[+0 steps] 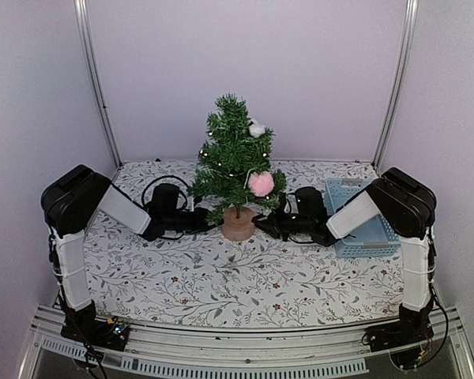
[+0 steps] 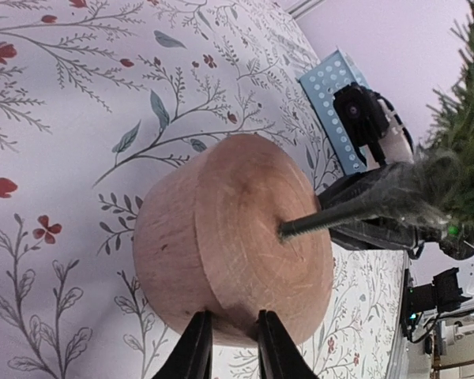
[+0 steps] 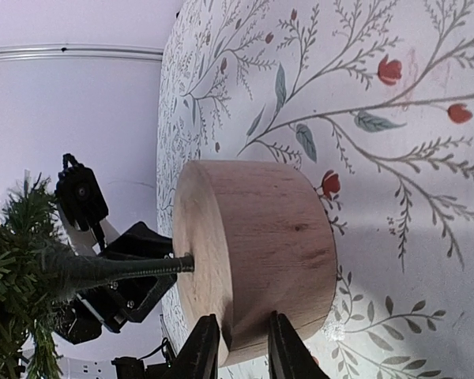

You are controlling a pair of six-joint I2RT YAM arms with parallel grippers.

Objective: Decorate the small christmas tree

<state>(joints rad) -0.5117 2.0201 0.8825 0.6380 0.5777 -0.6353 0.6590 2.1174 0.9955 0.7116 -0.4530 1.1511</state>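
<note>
Pressing from both sides: left hand point(image 2: 227, 349) and right hand point(image 3: 242, 351) each have their fingertips against the side of the round wooden base point(image 1: 238, 226) of the small christmas tree point(image 1: 235, 162). Tree stands upright mid-bench point(image 1: 221, 278), between the two hands. Pink pom-pom point(image 1: 261, 184) hangs low on its right side, white ornament point(image 1: 257, 129) near the top. Blue perforated basket point(image 1: 341, 189) sits on the bench's right side.
</note>
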